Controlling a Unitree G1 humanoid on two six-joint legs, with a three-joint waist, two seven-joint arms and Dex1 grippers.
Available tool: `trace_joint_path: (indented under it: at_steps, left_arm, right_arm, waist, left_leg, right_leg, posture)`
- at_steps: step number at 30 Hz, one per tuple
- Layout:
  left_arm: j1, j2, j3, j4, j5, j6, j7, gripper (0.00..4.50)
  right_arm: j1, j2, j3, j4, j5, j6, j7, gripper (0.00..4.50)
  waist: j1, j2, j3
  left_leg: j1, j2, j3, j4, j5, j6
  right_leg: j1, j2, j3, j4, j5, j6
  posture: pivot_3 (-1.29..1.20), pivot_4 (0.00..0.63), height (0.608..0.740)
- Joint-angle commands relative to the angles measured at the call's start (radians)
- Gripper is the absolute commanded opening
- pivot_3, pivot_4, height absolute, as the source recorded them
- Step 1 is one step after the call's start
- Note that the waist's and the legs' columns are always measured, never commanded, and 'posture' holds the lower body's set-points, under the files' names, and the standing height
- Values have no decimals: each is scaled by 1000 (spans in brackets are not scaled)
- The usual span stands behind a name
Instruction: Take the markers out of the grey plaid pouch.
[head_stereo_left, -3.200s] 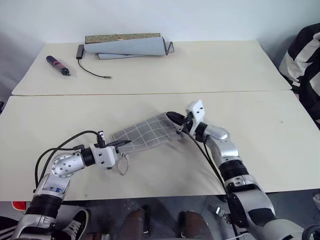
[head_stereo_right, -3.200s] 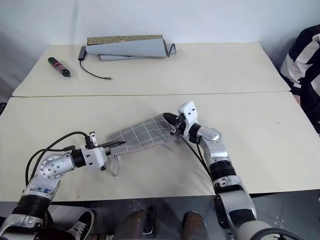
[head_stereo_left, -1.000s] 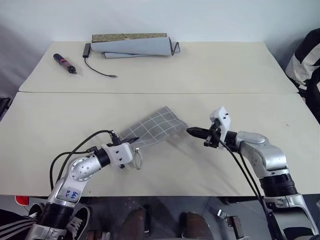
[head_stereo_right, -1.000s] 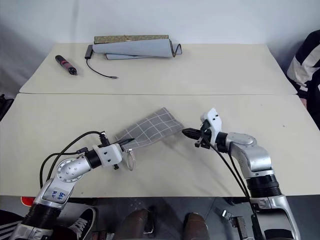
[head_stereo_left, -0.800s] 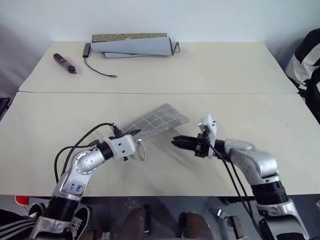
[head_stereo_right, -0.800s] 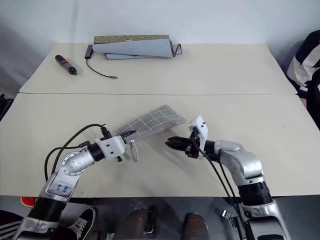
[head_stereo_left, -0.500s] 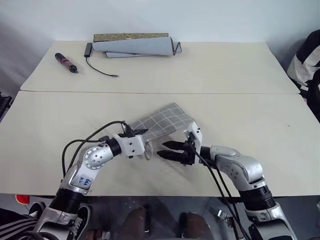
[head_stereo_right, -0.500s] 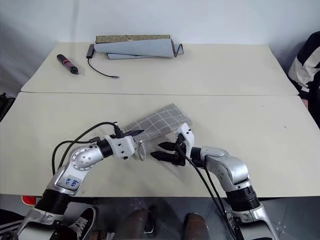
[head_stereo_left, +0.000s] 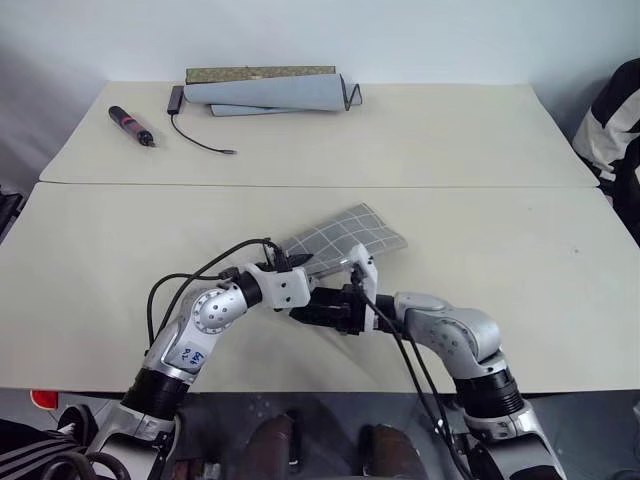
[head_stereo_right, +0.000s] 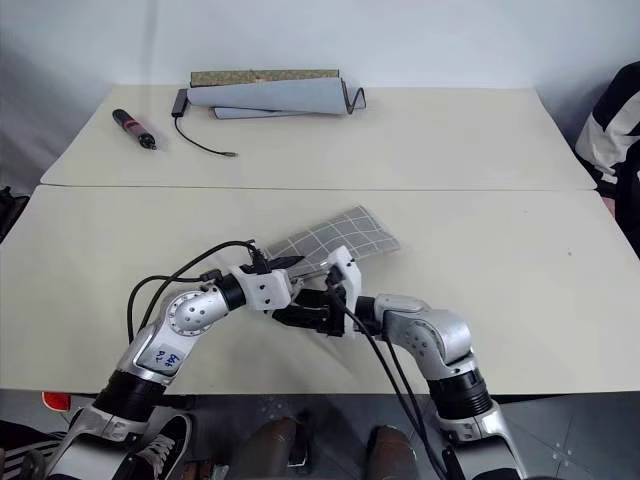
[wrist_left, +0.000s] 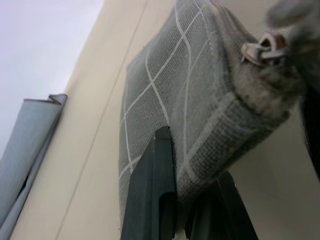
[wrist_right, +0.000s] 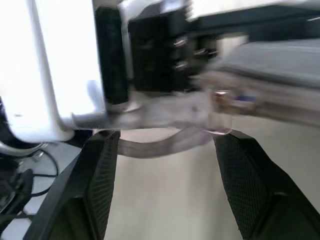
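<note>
The pouch (head_stereo_left: 345, 233) is held up over the near table (head_stereo_left: 90, 290), behind both claws.

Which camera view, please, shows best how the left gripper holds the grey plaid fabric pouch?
The left wrist view: the left gripper is shut on a corner of the grey plaid fabric pouch, seen close, with the zip end beside it. The eye views show the whole pouch, its grip partly hidden by the wrists. The right wrist view shows mostly the left gripper, with a blurred pouch edge and loop pull.

Two cream tables (head_stereo_left: 450, 130) stand one behind the other before a pale wall (head_stereo_left: 400, 40).
</note>
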Motion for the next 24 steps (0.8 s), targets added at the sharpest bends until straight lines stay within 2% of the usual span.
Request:
trace_joint_path:
  at_steps: [1,5,11,17,21,24]
  left_arm:
    - [-5,-1,5,-36,-1,2,10,0]
    - [14,8,9,-49,-8,0,7,0]
    - [21,9,27,-63,-102,12,-43,0]
    - [1,41,15,-29,-88,-39,-65,0]
    - [-14,30,6,-9,-84,-52,-65,0]
    - [-16,24,1,-7,-78,-53,-62,0]
  right_arm:
    - [3,-19,-15,-14,14,-9,12,3020]
    - [12,-101,-31,-10,-4,-33,53,3020]
    - [35,-211,-41,8,-28,-92,123,3020]
    - [25,-167,-92,-2,52,-43,112,3020]
    - [46,-99,-60,-20,48,-20,56,3020]
    - [56,-93,-55,-43,60,-5,62,3020]
  waist:
    - [0,0,0]
    - [3,0,0]
    - [2,0,0]
    - [0,0,0]
    - [1,0,0]
    - [2,0,0]
  left_leg:
    - [0,0,0,0,0,0]
    - [0,0,0,1,0,0]
    - [0,0,0,1,0,1]
    - [0,1,1,1,0,0]
    - [0,1,0,1,0,0]
    - [0,1,0,1,0,0]
  right_leg:
    - [0,0,0,0,0,0]
    - [0,0,0,0,0,0]
    - [1,0,0,-1,0,0]
    - [1,0,-1,-4,0,0]
    - [1,0,-1,-4,0,0]
    - [1,0,-1,-2,0,0]
  posture:
    - [0,150,740]
    - [0,150,740]
    - [0,150,740]
    - [0,150,740]
    - [0,150,740]
    - [0,150,740]
